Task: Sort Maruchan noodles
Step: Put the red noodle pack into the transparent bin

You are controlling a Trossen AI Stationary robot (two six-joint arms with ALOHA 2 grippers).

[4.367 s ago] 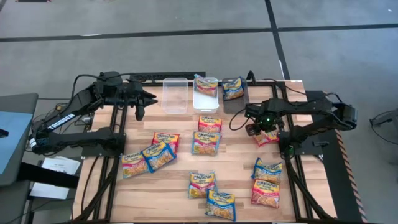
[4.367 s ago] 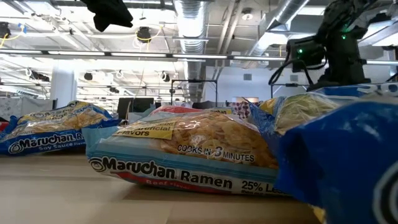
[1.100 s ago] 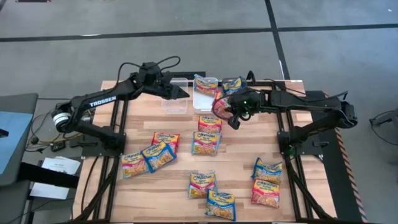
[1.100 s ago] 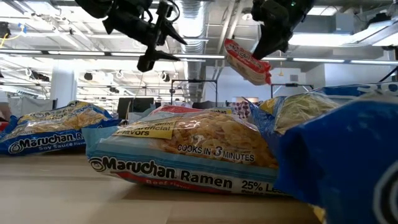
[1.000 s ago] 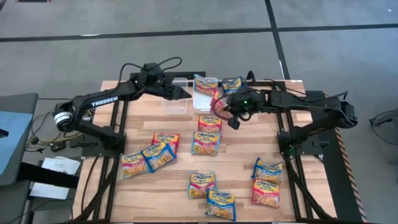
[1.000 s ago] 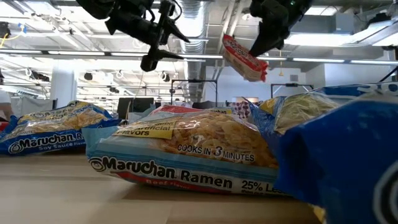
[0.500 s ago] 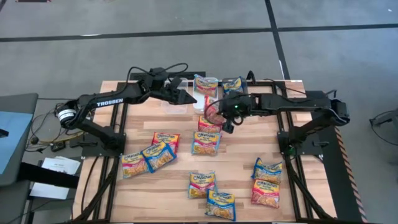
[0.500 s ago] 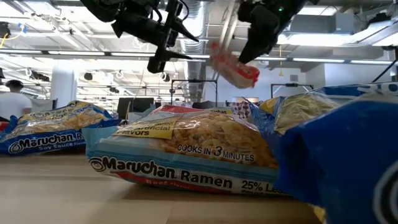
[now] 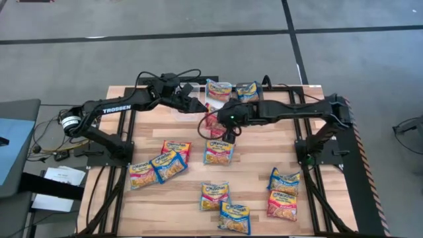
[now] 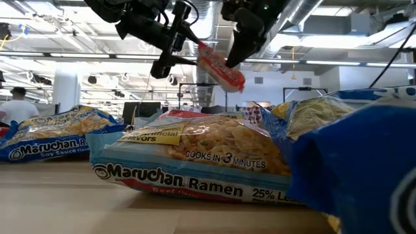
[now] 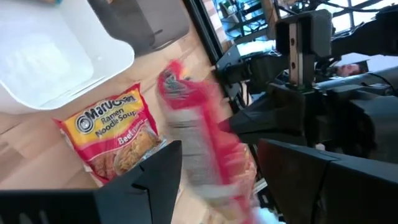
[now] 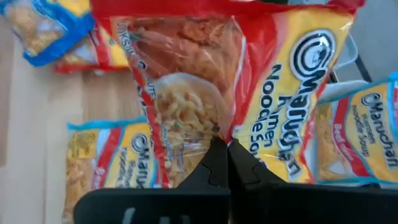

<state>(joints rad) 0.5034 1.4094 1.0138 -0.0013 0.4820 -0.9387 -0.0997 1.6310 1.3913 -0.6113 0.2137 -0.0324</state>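
Above the middle of the wooden slatted surface (image 9: pixel 258 168), a red-banded, yellow-printed plastic Maruchan noodle packet (image 9: pixel 213 121) hangs in the air, pinched between the pressed-together fingers of the right hand (image 9: pixel 225 123); the right wrist view shows the two dark fingertips meeting on the packet's lower edge. A second ago this packet was held a little further toward the right side, near the dark-grey bin (image 9: pixel 253 102); it has since been carried slightly leftward in front of the white bin (image 9: pixel 218 108) and now sits close to the left hand (image 9: pixel 196 105), which has also crept inward from the far-left corner. The left hand's fingers are spread, and in the left wrist view the packet, smeared by motion, sits just in front of the gap between them. In the low view the packet tilts down between the two hands, very near the left fingertips, though whether they touch cannot be told.

This reads as a hand-over in progress: the right arm seems to be offering the red packet so the left can take it, probably toward the clear plastic bin (image 9: pixel 187 104) under the left arm. The remaining yellow-orange noodle packets (image 9: pixel 219 153) lie scattered and unsorted across the surface, with two already resting in the white and dark-grey bins, so the sorting appears to be at an early stage.
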